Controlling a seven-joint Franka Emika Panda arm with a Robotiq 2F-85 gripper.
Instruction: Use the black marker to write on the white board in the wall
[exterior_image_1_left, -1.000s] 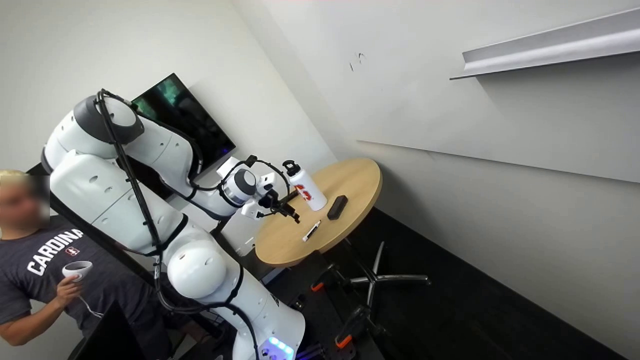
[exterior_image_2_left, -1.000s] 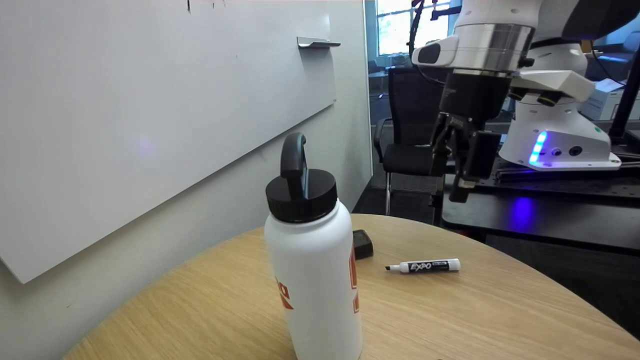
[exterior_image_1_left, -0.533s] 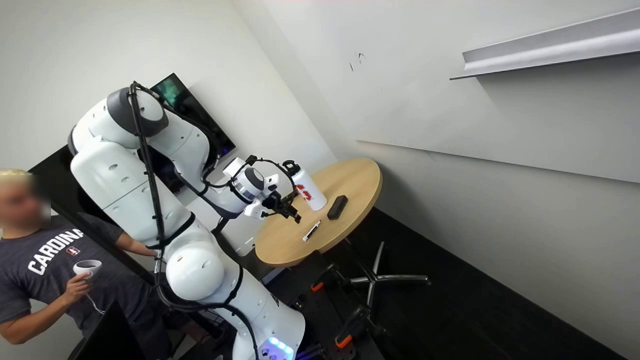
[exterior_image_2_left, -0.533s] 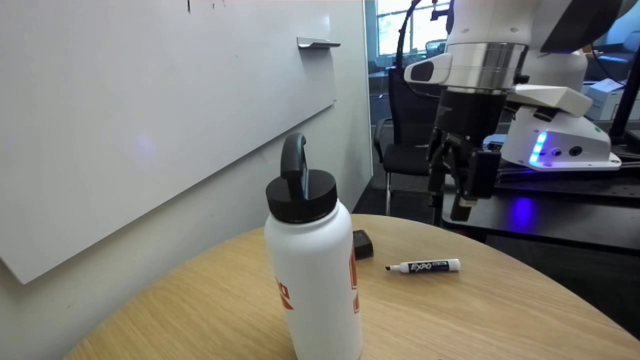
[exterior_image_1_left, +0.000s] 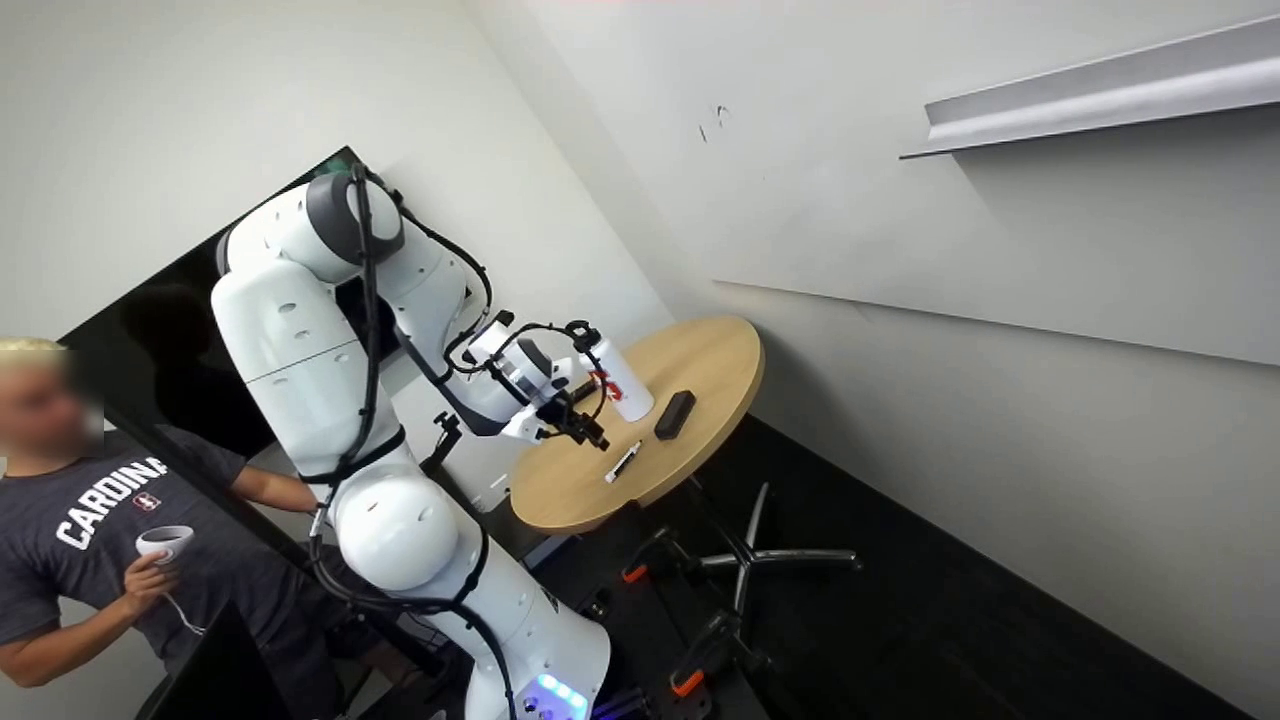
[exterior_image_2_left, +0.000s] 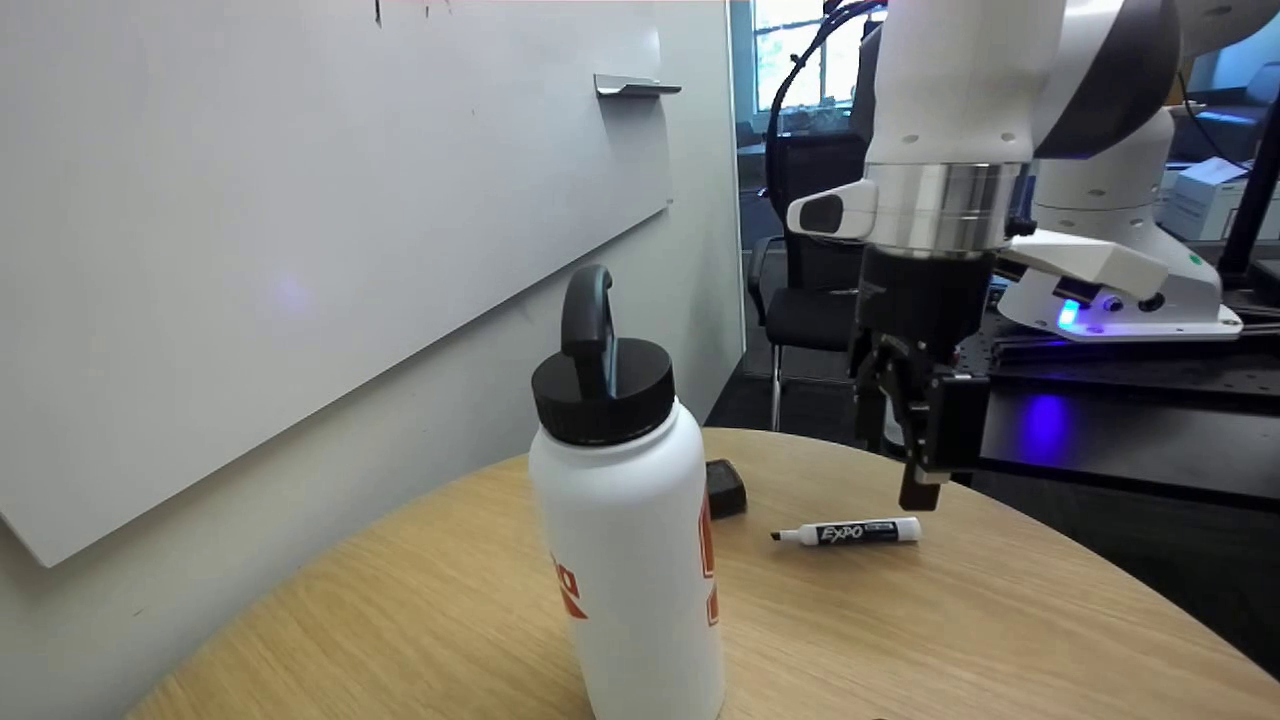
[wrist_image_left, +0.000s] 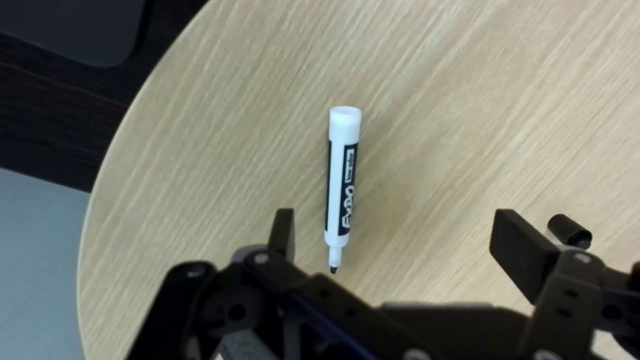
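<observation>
The black marker (exterior_image_2_left: 847, 532), a white Expo pen with a black label and an uncapped black tip, lies flat on the round table. It also shows in an exterior view (exterior_image_1_left: 623, 462) and in the wrist view (wrist_image_left: 342, 190). My gripper (wrist_image_left: 392, 235) is open and empty, above the table. In the wrist view the marker's tip end lies between the fingers, nearer the left one. In both exterior views the gripper (exterior_image_2_left: 896, 460) hangs a little above the marker, apart from it. The white board (exterior_image_2_left: 300, 200) hangs on the wall with small black scribbles; it also shows in an exterior view (exterior_image_1_left: 850, 220).
A white bottle (exterior_image_2_left: 640, 590) with red marking and a black eraser (exterior_image_1_left: 675, 415) stand on the wooden table (exterior_image_2_left: 430, 600). A small black cap (wrist_image_left: 570, 231) lies near the right finger. A ledge (exterior_image_1_left: 1100, 85) juts from the board. A person (exterior_image_1_left: 150, 530) stands behind the arm.
My gripper has moved down and closer to the marker, and the arm has leaned toward the table. The marker, bottle and eraser have not moved. The gripper stays open.
</observation>
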